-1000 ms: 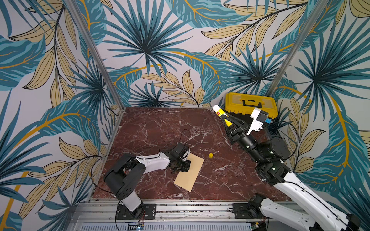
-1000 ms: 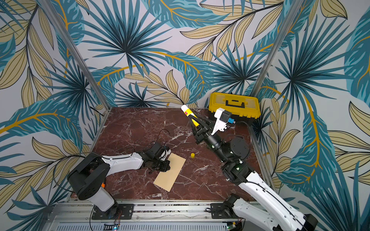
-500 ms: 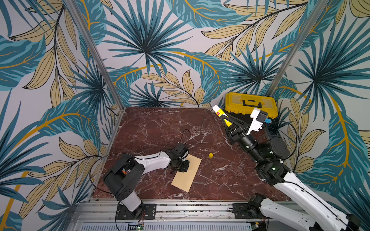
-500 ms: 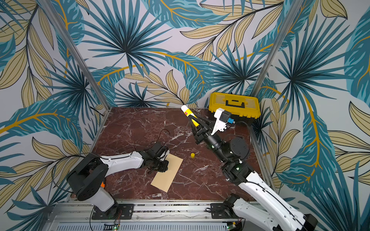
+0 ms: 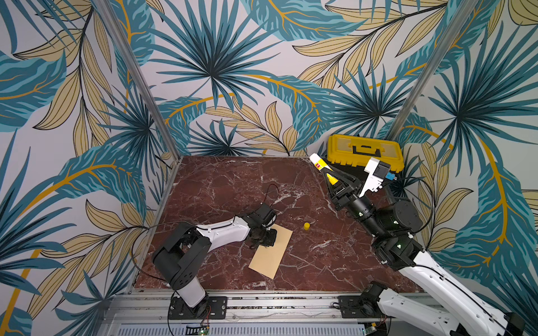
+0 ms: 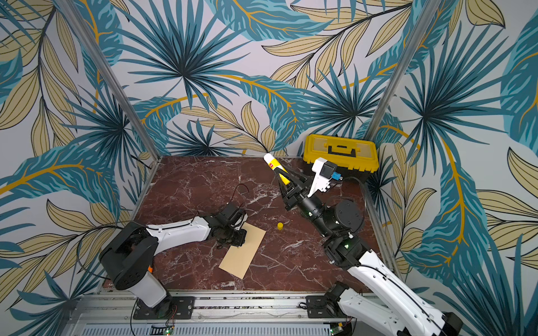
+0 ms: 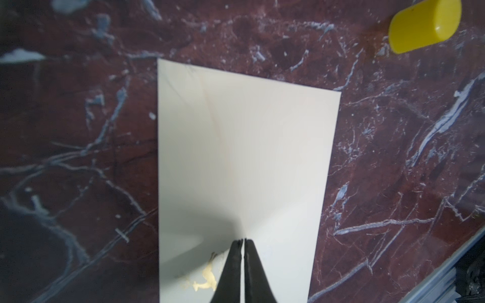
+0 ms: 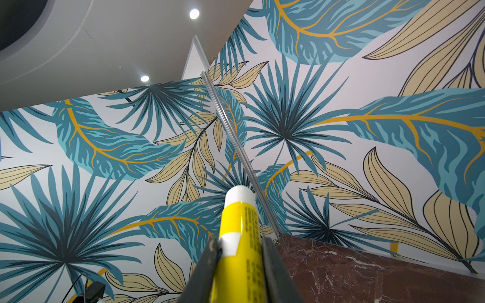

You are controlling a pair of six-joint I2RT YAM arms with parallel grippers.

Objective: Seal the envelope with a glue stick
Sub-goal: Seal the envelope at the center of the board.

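Two holds: my right gripper point(image 8: 240, 245) clamped the rigid glue stick point(image 8: 237, 212) low down; my left gripper point(image 7: 242, 240), closed empty, pinned the thin, probably floppy envelope point(image 7: 244, 144).

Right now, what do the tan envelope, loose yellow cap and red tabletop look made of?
Flat tan rectangular envelope: likely kraft paper, matte; thin sheet, crisp edges.
Small yellow cylindrical cap: probably moulded plastic, smooth, slight sheen.
Dark red white-veined tabletop: marble or marble-look laminate; cannot tell which.

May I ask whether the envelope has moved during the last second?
Yes: the envelope has slid slightly away from the yellow cap, which stayed put.
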